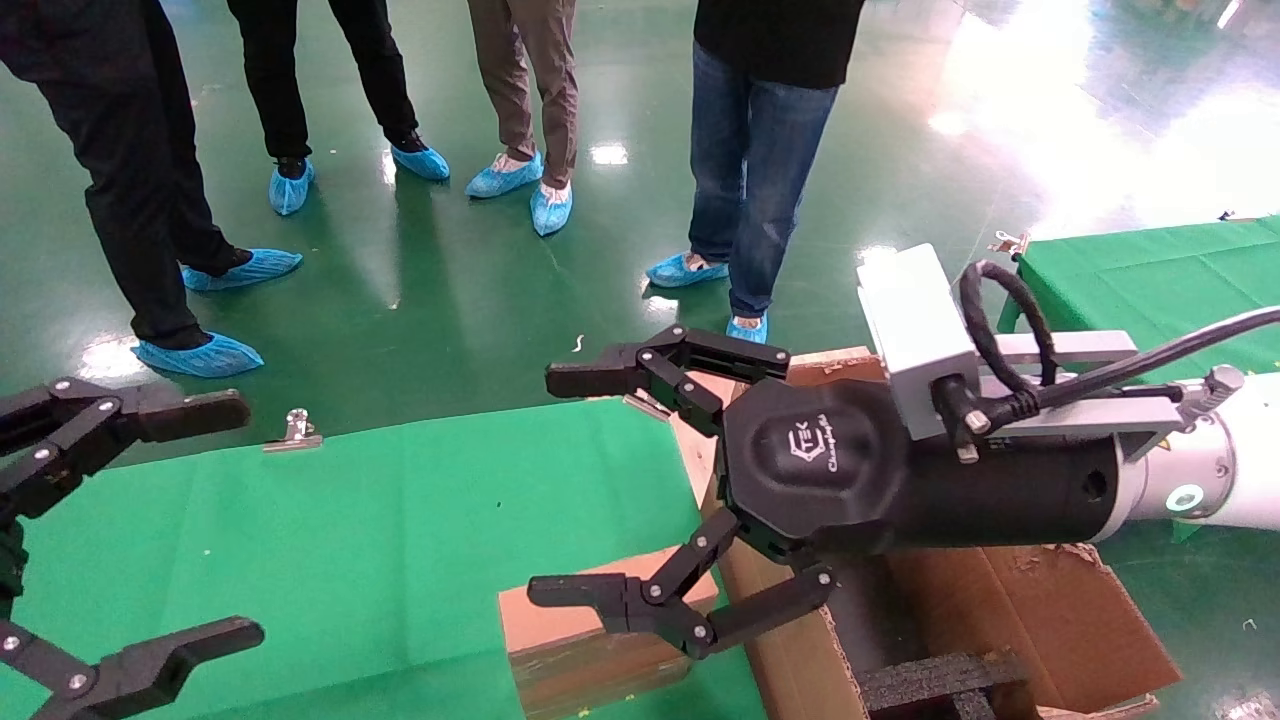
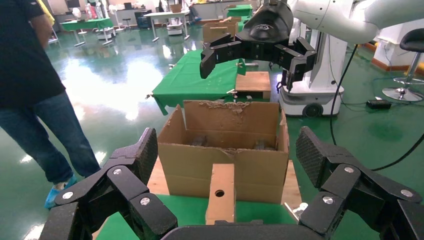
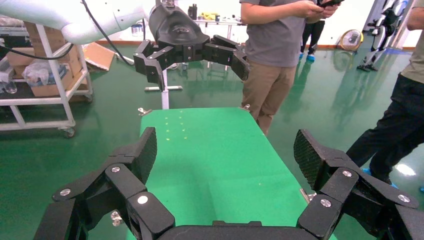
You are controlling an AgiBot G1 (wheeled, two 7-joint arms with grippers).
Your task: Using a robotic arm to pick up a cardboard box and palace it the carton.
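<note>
The small brown cardboard box [image 1: 590,645] lies on the green table [image 1: 380,540], beside the large ragged carton [image 1: 1010,600]. In the left wrist view the box [image 2: 221,192] shows its round hole and stands in front of the carton [image 2: 225,150]. My right gripper [image 1: 555,485], on the white arm, is open and empty, raised over the table near the box. My left gripper [image 1: 240,520] is open and empty at the table's left end, facing the box. Its fingers [image 2: 147,150] frame the box from a distance. The right wrist view shows the table [image 3: 215,150] and the far left gripper [image 3: 192,50].
Several people in blue shoe covers [image 1: 540,205] stand on the green floor beyond the table. A metal clip [image 1: 295,430] grips the table's far edge. Black foam inserts [image 1: 940,675] sit in the carton. Another green table [image 1: 1150,270] stands at the right.
</note>
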